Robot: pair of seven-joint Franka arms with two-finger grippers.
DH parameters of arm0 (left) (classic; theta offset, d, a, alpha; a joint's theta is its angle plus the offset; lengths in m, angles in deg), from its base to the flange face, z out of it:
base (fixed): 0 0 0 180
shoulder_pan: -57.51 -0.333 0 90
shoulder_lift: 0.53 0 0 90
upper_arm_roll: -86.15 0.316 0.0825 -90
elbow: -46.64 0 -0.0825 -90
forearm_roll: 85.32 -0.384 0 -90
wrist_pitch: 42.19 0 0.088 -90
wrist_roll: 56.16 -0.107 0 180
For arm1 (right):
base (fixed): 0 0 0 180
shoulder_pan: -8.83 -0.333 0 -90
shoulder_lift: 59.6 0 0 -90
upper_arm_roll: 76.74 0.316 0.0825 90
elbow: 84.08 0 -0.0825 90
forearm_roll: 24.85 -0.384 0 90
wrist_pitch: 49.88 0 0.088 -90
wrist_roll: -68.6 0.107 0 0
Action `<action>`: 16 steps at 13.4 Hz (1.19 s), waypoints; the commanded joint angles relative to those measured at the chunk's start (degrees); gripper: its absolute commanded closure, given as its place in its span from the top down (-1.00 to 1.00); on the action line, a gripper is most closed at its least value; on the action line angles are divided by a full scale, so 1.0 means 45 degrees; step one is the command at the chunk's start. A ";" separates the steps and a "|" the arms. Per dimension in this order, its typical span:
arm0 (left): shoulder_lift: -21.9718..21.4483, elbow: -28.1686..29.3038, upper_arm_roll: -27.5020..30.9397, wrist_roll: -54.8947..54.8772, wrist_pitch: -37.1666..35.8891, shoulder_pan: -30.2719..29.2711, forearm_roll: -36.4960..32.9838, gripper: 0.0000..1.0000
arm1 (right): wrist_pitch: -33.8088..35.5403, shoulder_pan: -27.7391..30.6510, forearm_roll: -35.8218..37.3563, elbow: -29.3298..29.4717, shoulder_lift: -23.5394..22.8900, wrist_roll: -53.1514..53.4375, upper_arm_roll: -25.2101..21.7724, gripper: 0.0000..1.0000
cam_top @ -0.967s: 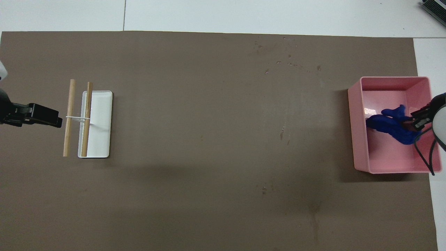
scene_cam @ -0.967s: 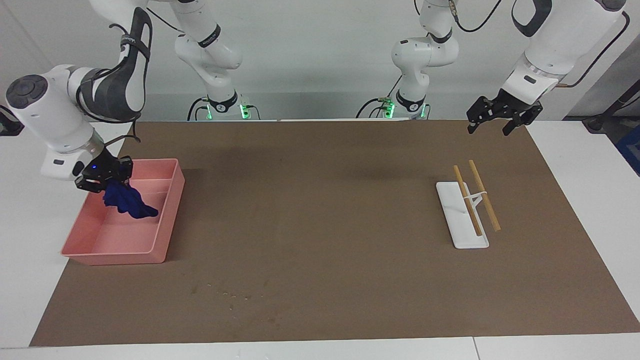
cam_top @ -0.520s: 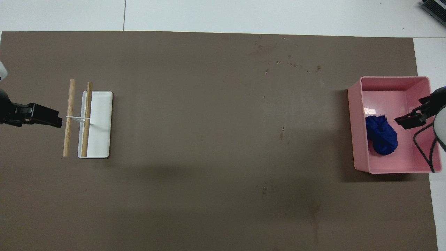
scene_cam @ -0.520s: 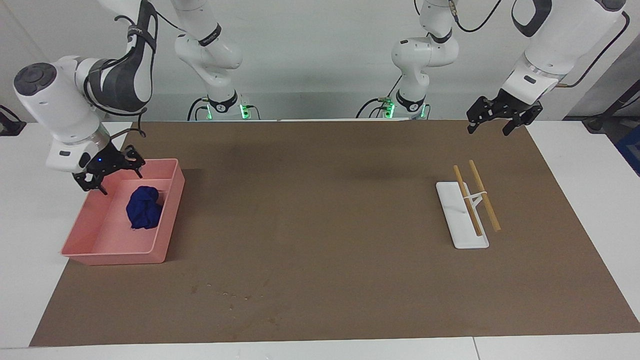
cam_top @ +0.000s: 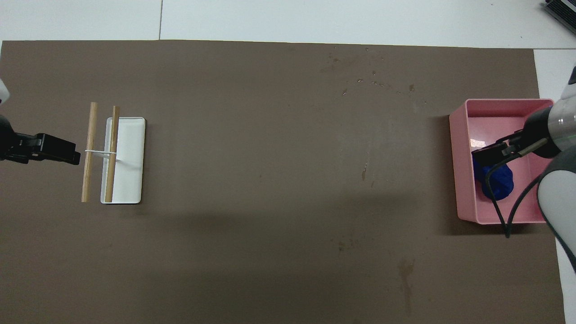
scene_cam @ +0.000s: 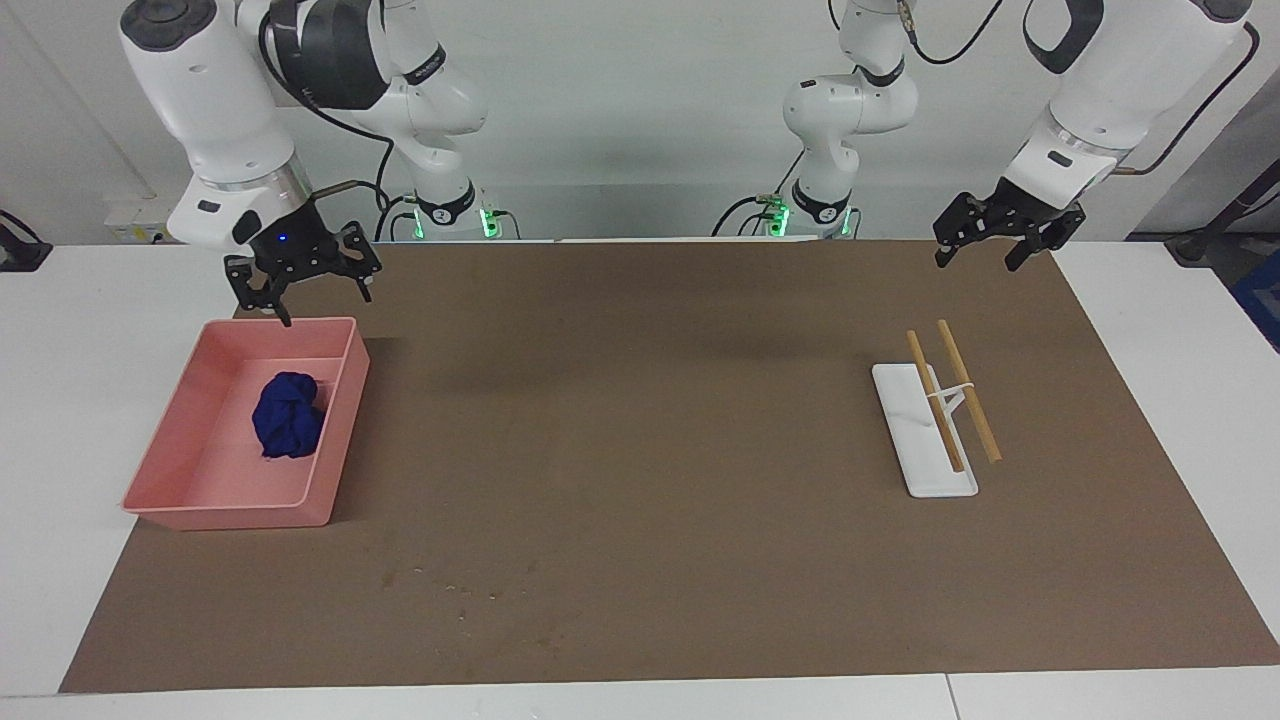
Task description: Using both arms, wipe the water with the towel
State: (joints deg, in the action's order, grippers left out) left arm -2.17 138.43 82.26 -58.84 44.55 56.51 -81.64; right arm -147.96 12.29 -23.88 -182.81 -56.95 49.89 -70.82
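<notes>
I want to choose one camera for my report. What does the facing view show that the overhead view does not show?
Only the facing view shows the right gripper open and raised above the pink tray, the left gripper open, and the whole towel. Only the overhead view shows the right gripper covering part of the towel. Both show the towel in the tray, the water specks, and the white slab with two sticks.
</notes>
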 commanded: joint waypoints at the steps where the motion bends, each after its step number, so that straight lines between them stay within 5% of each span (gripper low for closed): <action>1: -0.0378 0.0442 0.0025 0.0030 0.0256 0.0047 -0.0093 1.00 | 0.0814 -0.0396 -0.0233 -0.0071 0.0580 0.1438 0.0071 1.00; 6: -0.0378 0.0442 0.0025 0.0030 0.0256 0.0047 -0.0093 1.00 | 0.2907 -0.0847 -0.0878 -0.0675 0.1890 0.3298 0.0092 1.00; 12: -0.0378 0.0442 0.0025 0.0030 0.0256 0.0047 -0.0093 1.00 | 0.0430 -0.1804 -0.0646 -0.0970 0.1405 0.3240 -0.1139 1.00; 16: -0.0378 0.0442 0.0025 0.0030 0.0256 0.0047 -0.0093 1.00 | 0.0367 -0.1823 -0.0487 0.0374 0.0175 0.3220 -0.1140 1.00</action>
State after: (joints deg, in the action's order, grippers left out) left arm -2.18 138.44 82.26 -58.84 44.55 56.51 -81.64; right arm -146.65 4.73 -26.64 -185.05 -53.24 63.98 -75.57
